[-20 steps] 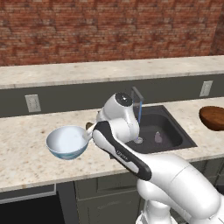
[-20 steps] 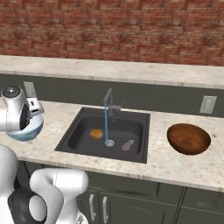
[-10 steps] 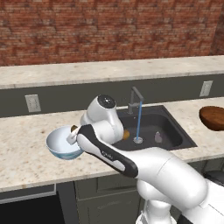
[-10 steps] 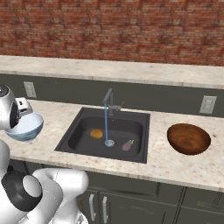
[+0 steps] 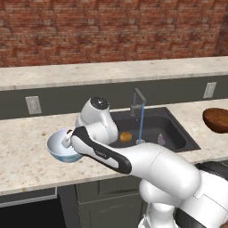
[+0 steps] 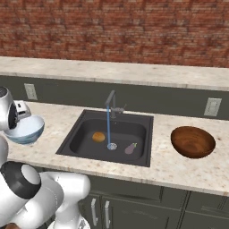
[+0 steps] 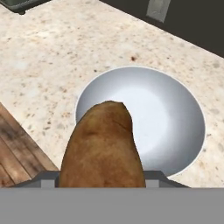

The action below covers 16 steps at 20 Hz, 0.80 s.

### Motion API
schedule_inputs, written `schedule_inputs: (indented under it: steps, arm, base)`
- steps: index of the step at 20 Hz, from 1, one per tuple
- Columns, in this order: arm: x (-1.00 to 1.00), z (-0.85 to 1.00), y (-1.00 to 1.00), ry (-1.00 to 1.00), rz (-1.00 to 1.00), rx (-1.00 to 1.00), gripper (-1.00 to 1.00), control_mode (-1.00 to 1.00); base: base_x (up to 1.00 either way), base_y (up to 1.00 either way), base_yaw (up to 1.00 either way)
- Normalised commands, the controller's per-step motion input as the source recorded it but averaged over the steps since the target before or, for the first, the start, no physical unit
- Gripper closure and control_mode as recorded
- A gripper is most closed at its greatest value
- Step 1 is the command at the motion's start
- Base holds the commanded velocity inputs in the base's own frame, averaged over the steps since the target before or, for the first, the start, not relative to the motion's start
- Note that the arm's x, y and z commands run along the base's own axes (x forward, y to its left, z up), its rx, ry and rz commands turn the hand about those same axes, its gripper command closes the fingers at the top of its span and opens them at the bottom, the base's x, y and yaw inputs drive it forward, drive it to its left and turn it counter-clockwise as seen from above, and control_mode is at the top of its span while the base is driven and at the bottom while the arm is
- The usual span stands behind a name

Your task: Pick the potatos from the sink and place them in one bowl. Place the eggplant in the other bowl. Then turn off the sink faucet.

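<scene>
My gripper (image 7: 101,181) is shut on the elongated dark brown potato (image 7: 103,146), which hangs over the near rim of the pale blue-white bowl (image 7: 148,109); the potato hides the fingertips. From the left base the hand (image 5: 67,138) sits right above this bowl (image 5: 60,149) on the counter left of the sink (image 5: 176,129). The rounder golden potato (image 5: 126,136) and the purple eggplant (image 5: 161,140) lie in the basin. Water runs from the faucet (image 5: 138,100). The dark brown bowl (image 6: 193,142) stands right of the sink (image 6: 78,141).
My white arm reaches across the counter in front of the sink's left edge. Wall outlets (image 5: 32,104) (image 6: 213,106) sit on the dark backsplash. The counter's front edge lies close to the pale bowl (image 6: 27,129), with wooden floor (image 7: 17,153) below.
The arm has swung left, away from the sink, carrying the dark potato from beside the pale bowl to over it. The grip has not changed.
</scene>
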Motion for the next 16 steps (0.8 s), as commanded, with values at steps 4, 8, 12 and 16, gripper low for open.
schedule_inputs:
  steps: [4,8,12,16]
  arm:
    - [0.08,-0.27,0.0,0.0,0.0,0.0,1.0,-1.0]
    - [0.14,-0.26,0.04,0.0,0.0,0.0,1.0,-1.0]
    - [0.25,-0.12,0.16,0.01,0.0,0.0,1.0,-1.0]
    - [0.37,0.0,0.23,0.04,0.0,0.0,1.0,-1.0]
  base:
    - [0.0,0.0,0.0]
    - [0.0,0.0,0.0]
    - [0.0,0.0,0.0]
    - [0.0,0.0,0.0]
